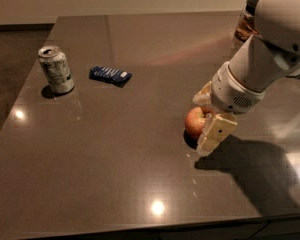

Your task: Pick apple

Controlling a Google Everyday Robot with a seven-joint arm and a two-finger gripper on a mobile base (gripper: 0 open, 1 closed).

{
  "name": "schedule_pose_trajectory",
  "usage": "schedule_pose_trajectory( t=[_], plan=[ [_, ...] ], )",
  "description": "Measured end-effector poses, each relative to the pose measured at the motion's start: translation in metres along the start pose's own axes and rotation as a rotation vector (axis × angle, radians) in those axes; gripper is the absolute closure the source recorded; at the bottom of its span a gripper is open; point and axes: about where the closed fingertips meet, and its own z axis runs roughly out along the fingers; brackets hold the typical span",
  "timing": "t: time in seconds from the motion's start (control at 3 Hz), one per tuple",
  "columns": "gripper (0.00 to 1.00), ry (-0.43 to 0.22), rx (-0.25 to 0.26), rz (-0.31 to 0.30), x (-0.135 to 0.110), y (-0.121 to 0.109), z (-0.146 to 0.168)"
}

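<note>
The apple (194,122), red with yellowish patches, rests on the dark table (140,174) right of the middle. My gripper (203,124) has come down over it from the right, on the white arm (260,59). The gripper is open and straddles the apple. The near finger (215,133) covers the apple's right front side. The far finger (202,96) stands just behind the apple. The apple's right half is hidden by the gripper.
A dented soda can (55,69) stands at the left. A blue snack packet (110,74) lies to its right. A dark jar (247,20) stands at the far right behind the arm. The table's front edge runs along the bottom.
</note>
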Motion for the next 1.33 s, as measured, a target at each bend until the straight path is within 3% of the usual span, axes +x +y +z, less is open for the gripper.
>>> schedule_pose_trajectory(
  t=[0.33,0.67,1.0,1.33],
  plan=[
    [0.41,0.006,0.004,0.01,0.005,-0.002,0.0],
    [0.72,0.005,0.013,0.025,0.002,-0.009,-0.016],
    [0.95,0.011,0.046,0.016,-0.007,-0.019,-0.04],
    [1.0,-0.003,0.129,0.02,-0.014,-0.033,-0.083]
  ],
)
